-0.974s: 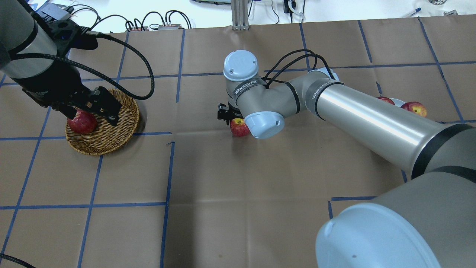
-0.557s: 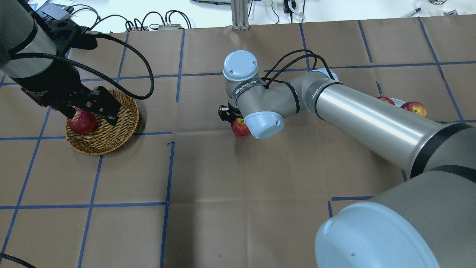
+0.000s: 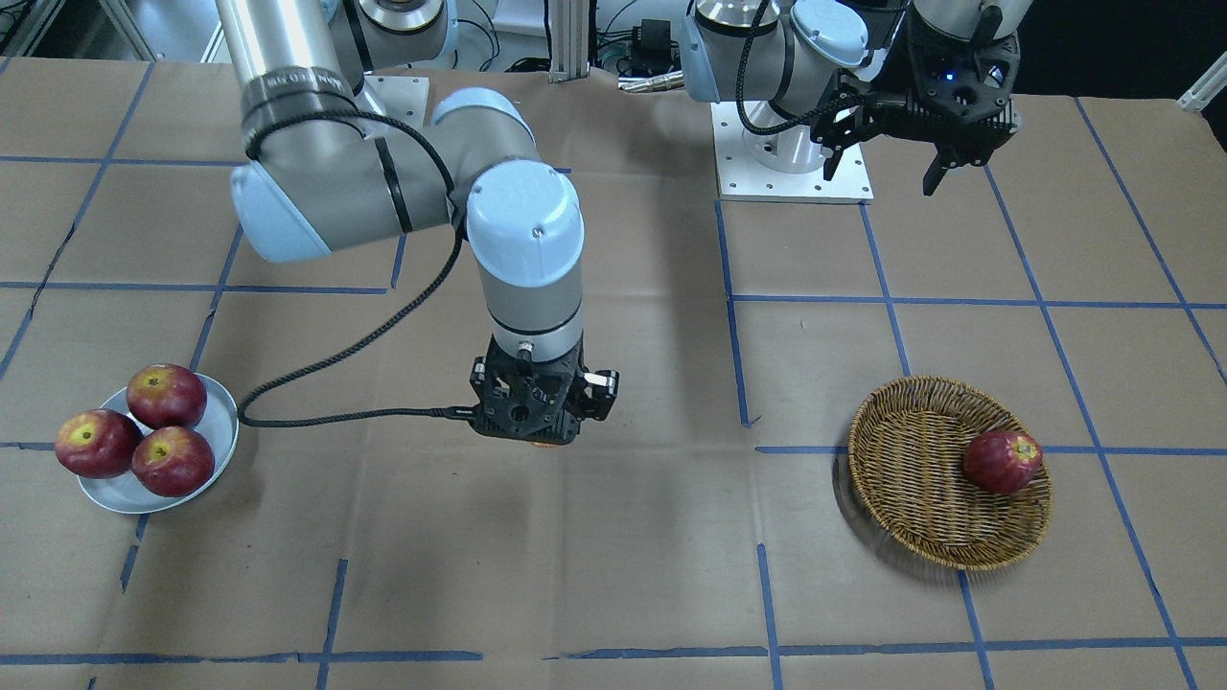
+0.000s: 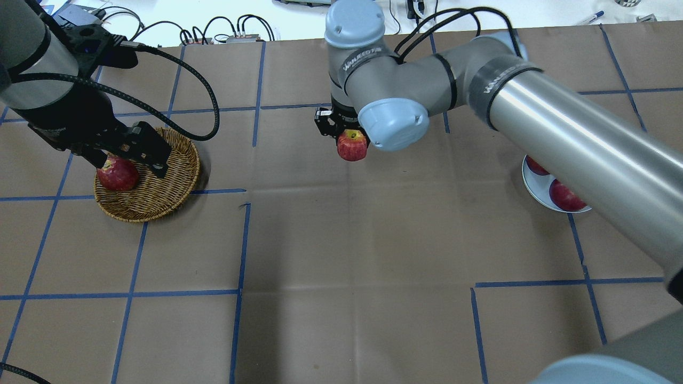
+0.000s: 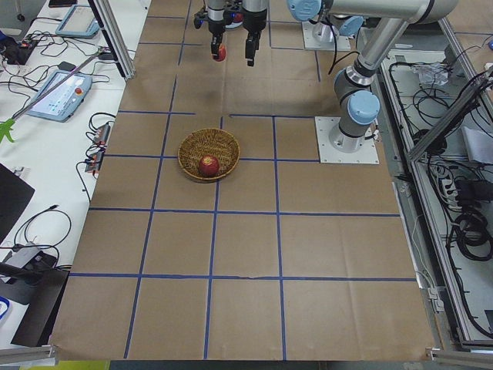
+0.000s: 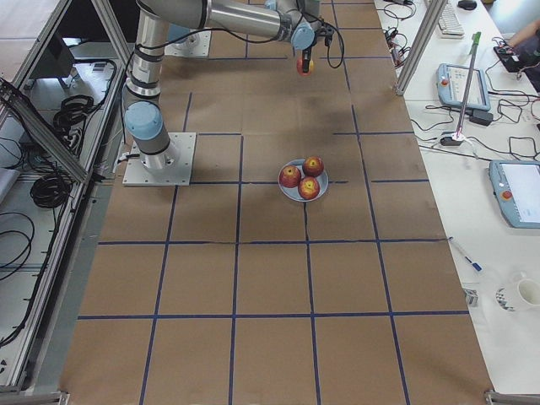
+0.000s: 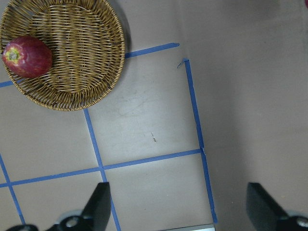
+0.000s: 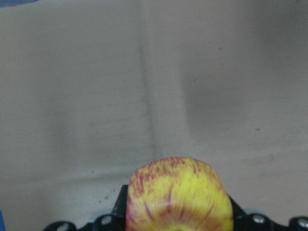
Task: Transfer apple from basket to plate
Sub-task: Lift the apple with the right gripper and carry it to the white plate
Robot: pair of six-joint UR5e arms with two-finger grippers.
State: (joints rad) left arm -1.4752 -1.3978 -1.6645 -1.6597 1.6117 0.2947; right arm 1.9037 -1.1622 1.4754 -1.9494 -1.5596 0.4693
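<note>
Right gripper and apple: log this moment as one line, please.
right gripper: shut on apple, over mid-table | left gripper: open, empty | basket: one dark red apple | plate: three red apples, apple not yet there

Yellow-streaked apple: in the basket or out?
Out. The right pincer grips the apple over the table, well apart from the basket, which holds only a dark red apple.

Left claw spread, high; right claw seemingly clamped, aloft.
</note>
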